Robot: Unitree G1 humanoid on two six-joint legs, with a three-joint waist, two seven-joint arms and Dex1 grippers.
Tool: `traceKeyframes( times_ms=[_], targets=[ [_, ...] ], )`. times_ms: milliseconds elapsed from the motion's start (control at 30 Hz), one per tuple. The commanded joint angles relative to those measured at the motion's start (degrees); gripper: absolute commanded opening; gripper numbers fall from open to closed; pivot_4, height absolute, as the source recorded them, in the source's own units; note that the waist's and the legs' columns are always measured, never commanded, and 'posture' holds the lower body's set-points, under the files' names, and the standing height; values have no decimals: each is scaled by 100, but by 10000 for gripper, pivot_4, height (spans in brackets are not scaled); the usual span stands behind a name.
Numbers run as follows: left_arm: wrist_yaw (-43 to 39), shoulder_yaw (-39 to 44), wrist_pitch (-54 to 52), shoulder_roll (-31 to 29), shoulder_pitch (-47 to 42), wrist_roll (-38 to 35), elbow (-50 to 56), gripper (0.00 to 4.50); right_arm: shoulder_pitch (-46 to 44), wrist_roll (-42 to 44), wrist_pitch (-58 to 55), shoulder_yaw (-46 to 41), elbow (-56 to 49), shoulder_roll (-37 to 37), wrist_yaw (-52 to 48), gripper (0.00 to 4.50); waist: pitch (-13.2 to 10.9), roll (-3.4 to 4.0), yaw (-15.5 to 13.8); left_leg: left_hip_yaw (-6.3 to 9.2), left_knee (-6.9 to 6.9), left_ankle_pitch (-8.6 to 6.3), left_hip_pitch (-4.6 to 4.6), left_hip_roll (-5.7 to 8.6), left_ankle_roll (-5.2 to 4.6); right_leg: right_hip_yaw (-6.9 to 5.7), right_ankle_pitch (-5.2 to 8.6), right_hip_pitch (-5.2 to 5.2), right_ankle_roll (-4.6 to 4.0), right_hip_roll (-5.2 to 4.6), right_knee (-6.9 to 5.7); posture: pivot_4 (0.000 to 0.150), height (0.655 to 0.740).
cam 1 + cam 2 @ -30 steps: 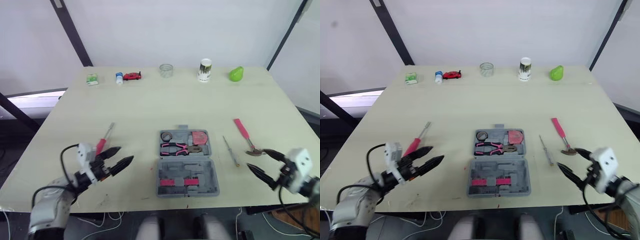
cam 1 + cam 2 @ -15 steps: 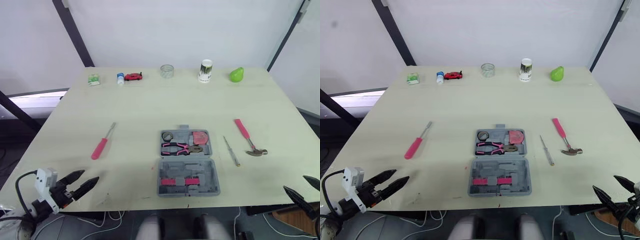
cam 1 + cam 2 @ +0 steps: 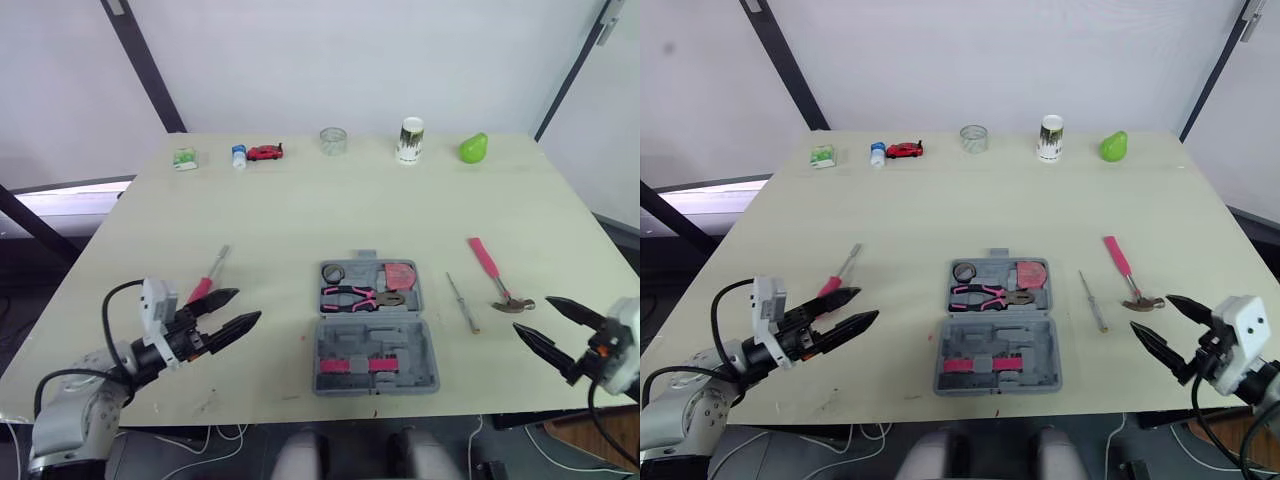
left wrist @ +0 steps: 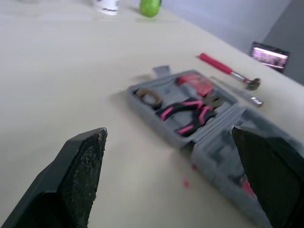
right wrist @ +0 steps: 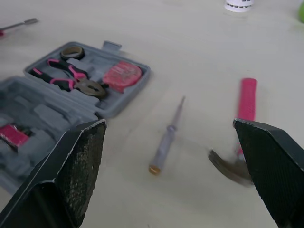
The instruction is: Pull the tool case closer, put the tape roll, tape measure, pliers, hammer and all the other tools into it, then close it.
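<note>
Tabletop point(image 3: 300, 210): pale, matte, bare in the middle.
Room: white walls, dark slanted beams point(image 3: 145, 70).
Tool case point(image 3: 400, 352): open, near the front edge, with the pliers point(image 3: 362, 296) in its far half.
Loose tools: hammer point(image 3: 490, 270) and grey screwdriver point(image 3: 461, 302) right of the case, pink screwdriver point(image 3: 215, 262) on its left.
Left end effector point(image 3: 248, 305): spread, empty, beside the pink screwdriver.
Right end effector point(image 3: 532, 314): spread, empty, near the hammer head.

A pale table point(image 3: 300, 220) bears an open tool case point(image 3: 330, 342), pink screwdriver point(image 3: 205, 287), grey screwdriver point(image 3: 461, 302) and hammer point(image 3: 487, 264); along its far edge, a box point(image 3: 184, 158), bottle point(image 3: 239, 156), toy car point(image 3: 265, 152), jar point(image 3: 333, 140), cup point(image 3: 410, 140) and pear point(image 3: 473, 148).
</note>
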State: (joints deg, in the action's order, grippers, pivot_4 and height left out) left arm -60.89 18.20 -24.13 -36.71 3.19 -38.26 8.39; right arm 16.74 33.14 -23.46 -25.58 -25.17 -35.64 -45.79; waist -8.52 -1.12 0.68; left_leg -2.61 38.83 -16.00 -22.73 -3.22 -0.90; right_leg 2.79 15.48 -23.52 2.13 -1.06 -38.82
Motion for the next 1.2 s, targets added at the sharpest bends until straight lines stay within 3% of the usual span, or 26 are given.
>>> traceKeyframes(
  times_ms=[33, 167, 267, 400, 667, 800, 1133, 1200],
  targets=[
    [-23, -133, -220, -71, -87, -245, 507, 44457, -141, -54, -256, 184, -249, -114, 264, 45000, 0, 0, 0, -1, 0, 0, 0, 0, 0, 0, 0, 0, 0, 0, 0, 1500, 7400],
    [-75, -286, -515, -182, -233, -414, 742, 44457, -461, 102, -967, 498, -410, -133, 729, 45000, -1, -1, 4, -1, 0, 0, 3, 1, 0, 4, 0, 0, 0, 1, -1, 1500, 7400],
    [-64, -397, -507, -187, -347, -381, 854, 44457, -926, -288, -1582, 906, -483, -17, 1630, 45000, -2, -1, 19, -1, 0, 1, 9, 1, 0, 8, -1, 0, -1, 5, -5, 1500, 7400],
    [-147, -471, -477, -129, -436, -486, 964, 44457, -1382, -417, -1980, 1271, -392, 143, 2031, 45000, -2, 0, 10, -2, 0, 1, 9, 2, 0, 10, -1, 0, -1, 6, -4, 1500, 7400],
    [-231, -666, -546, -208, -661, -552, 1129, 44457, -2166, -554, -2541, 1871, 290, -598, 1411, 45000, -4, -3, 5, -4, 0, 1, -5, 5, 0, 10, -1, -7, 2, 4, 5, 1500, 7400],
    [-292, -812, -417, -198, -802, -452, 1093, 44457, -2603, -801, -2526, 2254, 1062, -434, 1444, 45000, -6, -6, 14, -9, 0, 1, -2, 4, -1, 4, -2, -6, 0, 10, -1, 1500, 7400],
    [-500, -803, -141, -246, -733, -391, 1059, 44457, -2888, -1448, -2394, 2430, 1724, 499, 2312, 45000, -6, -5, 8, -8, 0, 1, -8, 3, -1, 10, -1, -11, 1, 7, 2, 1500, 7400],
    [-729, -784, -63, -319, -720, -429, 1063, 45000, -2867, -1547, -2356, 2479, 1783, 578, 2361, 39741, -6, -5, 9, -9, 0, 1, -8, 4, -1, 8, -1, -11, 1, 6, 2, 1500, 7400]
  ],
)
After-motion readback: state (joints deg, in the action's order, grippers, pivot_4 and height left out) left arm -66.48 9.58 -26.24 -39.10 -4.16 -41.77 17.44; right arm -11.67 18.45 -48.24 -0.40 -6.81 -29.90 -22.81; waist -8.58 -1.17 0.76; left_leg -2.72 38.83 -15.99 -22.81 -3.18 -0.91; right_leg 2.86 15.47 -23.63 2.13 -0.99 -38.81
